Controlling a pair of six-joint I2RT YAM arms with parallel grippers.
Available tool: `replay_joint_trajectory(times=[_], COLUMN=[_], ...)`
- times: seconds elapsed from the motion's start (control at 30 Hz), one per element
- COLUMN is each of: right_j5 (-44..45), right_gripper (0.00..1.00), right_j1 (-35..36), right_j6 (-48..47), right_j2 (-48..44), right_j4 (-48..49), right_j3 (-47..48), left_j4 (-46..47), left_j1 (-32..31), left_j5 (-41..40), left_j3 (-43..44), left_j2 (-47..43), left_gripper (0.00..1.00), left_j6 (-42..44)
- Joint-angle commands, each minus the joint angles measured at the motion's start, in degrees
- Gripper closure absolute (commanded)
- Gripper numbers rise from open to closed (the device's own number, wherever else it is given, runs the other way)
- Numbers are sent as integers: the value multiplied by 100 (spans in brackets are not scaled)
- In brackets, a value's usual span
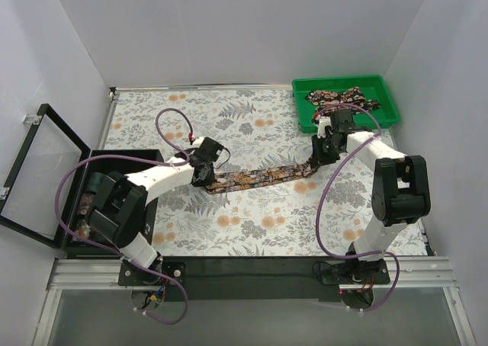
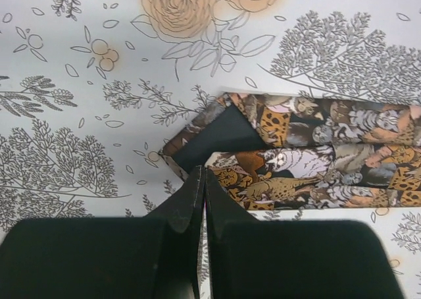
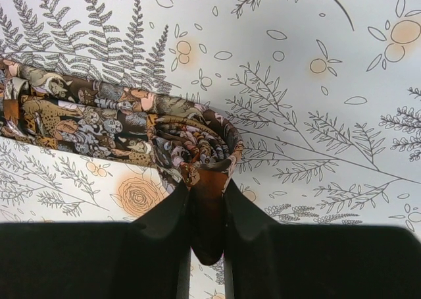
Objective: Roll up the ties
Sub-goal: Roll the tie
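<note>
A dark cat-print tie lies across the middle of the fern-patterned tablecloth. Its left, pointed end is folded back and shows dark lining. My left gripper is shut, its tips at the near edge of that end, with nothing seen between the fingers. The tie's right end is wound into a small roll. My right gripper is shut on brown fabric of the roll. A second tie lies bunched in the green tray.
The green tray stands at the back right corner. A black box with its clear lid open sits at the left edge, near the left arm. White walls enclose the table.
</note>
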Motion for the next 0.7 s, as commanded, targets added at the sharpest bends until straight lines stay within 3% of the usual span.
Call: replay_joint_trajectory(times=[0.0,0.1,0.17,0.27,0.33,0.43,0.67], right_j5=[209,235,209,200,253,332,411], right_gripper=[99,99,99,99,99,99,99], right_j1=[16,25,8,16,25,25,25], right_j6=[-87,-96,-79,-96,-87,-113,-114], right_j2=[-169,-177,-142,-142,-177,-221,-248], right_j4=[48,48,48,48,40,40,40], right_j3=[101,101,119,128,128,128,136], left_j4=[38,82,117,99,91,204,293], left_j1=[130,139,139,148,148,148,139], left_j5=[-249,-240,-197,-179,-153,110,1085], left_j3=[-53,-89,-45,60,218,429,659], left_j2=[-64,-108,-126,-152,-187,-196,94], left_gripper=[100,82,63,43,35,28,28], left_j6=[96,140,176,263,334,597,1036])
